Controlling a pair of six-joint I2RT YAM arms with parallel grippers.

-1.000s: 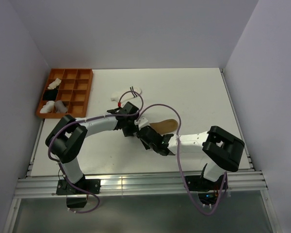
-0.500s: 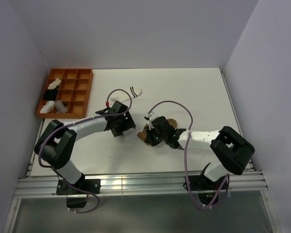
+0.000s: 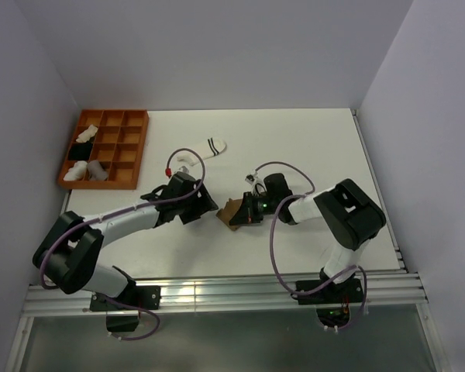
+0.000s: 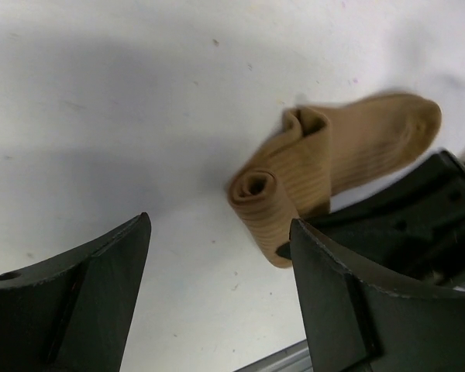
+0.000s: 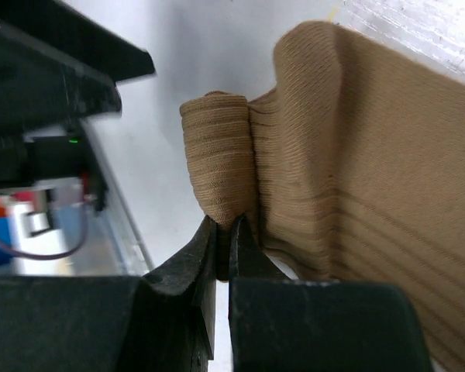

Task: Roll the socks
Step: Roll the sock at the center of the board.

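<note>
Midway across the white table (image 3: pixel 318 147), the tan sock (image 3: pixel 232 211) lies partly rolled, caught between 2 robot arms. The right claw (image 3: pixel 246 211) reaches in from 3 o'clock, and its wrist camera shows the jaws pressed almost together, pinching the fabric right at the base of the tight roll (image 5: pixel 217 155). The unrolled ribbed length spreads away flat. The left claw (image 3: pixel 201 203) hovers at the sock's 9 o'clock with its jaws spread wide and nothing between them. From its own camera, the roll's open end faces it, while the sock's flat part runs off toward 2 o'clock. A striped white sock (image 3: pixel 215 145) rests well apart at 11 o'clock. At the table's 10 o'clock corner stands an orange divided tray (image 3: pixel 101 184), holding white bundles (image 3: pixel 77 171) and 1 black bundle (image 3: pixel 83 149).
</note>
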